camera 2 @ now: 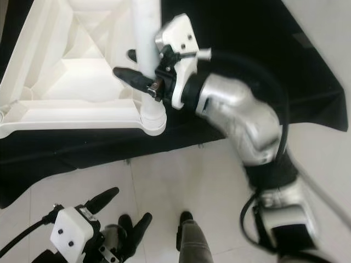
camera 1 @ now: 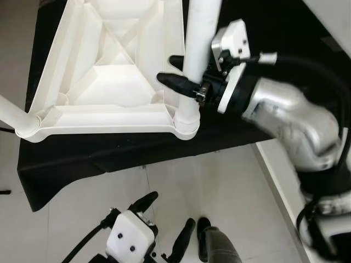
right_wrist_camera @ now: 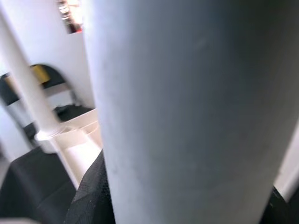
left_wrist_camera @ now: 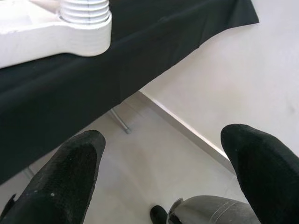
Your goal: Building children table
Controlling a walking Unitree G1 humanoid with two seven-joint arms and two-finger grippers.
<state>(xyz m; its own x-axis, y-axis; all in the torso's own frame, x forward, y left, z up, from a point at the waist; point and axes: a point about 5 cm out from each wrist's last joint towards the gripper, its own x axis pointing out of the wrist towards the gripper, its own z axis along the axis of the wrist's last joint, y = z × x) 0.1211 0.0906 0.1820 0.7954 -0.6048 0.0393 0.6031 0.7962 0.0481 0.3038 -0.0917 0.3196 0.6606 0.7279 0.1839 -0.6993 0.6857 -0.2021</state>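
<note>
The white plastic tabletop (camera 1: 109,82) lies upside down on a table covered in black cloth (camera 1: 109,156). A white table leg (camera 1: 200,33) stands upright in the near right corner socket (camera 1: 186,123). My right gripper (camera 1: 184,71) is shut on this leg just above the socket, one black finger in front of it and one behind. The same leg (right_wrist_camera: 187,112) looms close in the right wrist view. A second leg (camera 1: 13,112) sticks out of the near left corner. My left gripper (camera 1: 164,219) hangs open over the floor, out past the table's front edge at about table-top height.
A person's dark shoe (camera 1: 204,233) and grey trouser leg (camera 1: 222,249) stand on the pale tiled floor beside my left gripper. A white panel (camera 1: 285,181) runs along the right. A dark chair (right_wrist_camera: 42,77) stands beyond the table.
</note>
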